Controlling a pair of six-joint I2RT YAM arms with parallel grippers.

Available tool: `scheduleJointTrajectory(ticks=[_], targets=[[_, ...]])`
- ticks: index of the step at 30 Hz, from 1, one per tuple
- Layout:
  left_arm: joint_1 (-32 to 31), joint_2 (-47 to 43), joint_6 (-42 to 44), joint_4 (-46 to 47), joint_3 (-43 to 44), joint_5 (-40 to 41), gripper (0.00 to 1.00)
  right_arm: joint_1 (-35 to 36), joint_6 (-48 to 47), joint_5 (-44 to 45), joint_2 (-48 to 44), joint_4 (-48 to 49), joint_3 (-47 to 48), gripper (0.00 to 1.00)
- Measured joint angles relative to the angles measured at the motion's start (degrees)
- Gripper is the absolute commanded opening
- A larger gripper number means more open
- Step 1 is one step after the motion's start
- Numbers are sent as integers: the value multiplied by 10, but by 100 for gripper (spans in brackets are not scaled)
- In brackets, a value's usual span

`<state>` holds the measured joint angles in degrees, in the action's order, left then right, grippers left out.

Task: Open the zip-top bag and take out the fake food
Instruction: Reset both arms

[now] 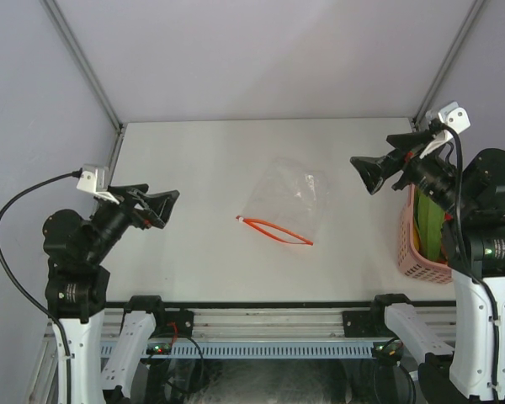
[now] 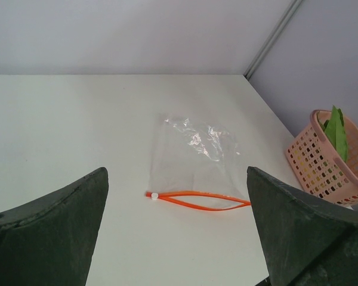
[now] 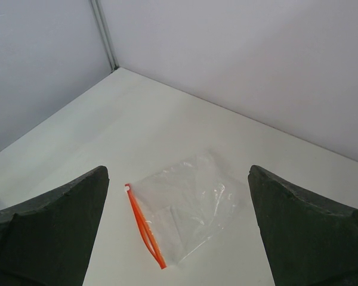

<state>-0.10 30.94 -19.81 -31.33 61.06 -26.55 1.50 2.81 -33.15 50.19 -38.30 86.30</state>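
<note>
Mostly hidden in basket (image 2: 322, 171): green food (image 2: 338, 132)

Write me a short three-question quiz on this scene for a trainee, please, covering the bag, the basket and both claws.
1. True or false: the clear crinkly plastic zip-top bag lies on the white table, touched by neither the left claw nor the right claw.
2. Where does the long green toy piece sit? A: inside the bag. B: in the pink perforated plastic basket. C: in the left claw.
3. Fill in: both claws stand ___.
Key: 1 true; 2 B; 3 open.
</note>
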Motion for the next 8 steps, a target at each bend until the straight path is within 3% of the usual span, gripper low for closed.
scheduleJointTrajectory(ticks=[8], targets=[[0,0,0,4,-2,-2,100,-9,0,-4,0,0,0,100]])
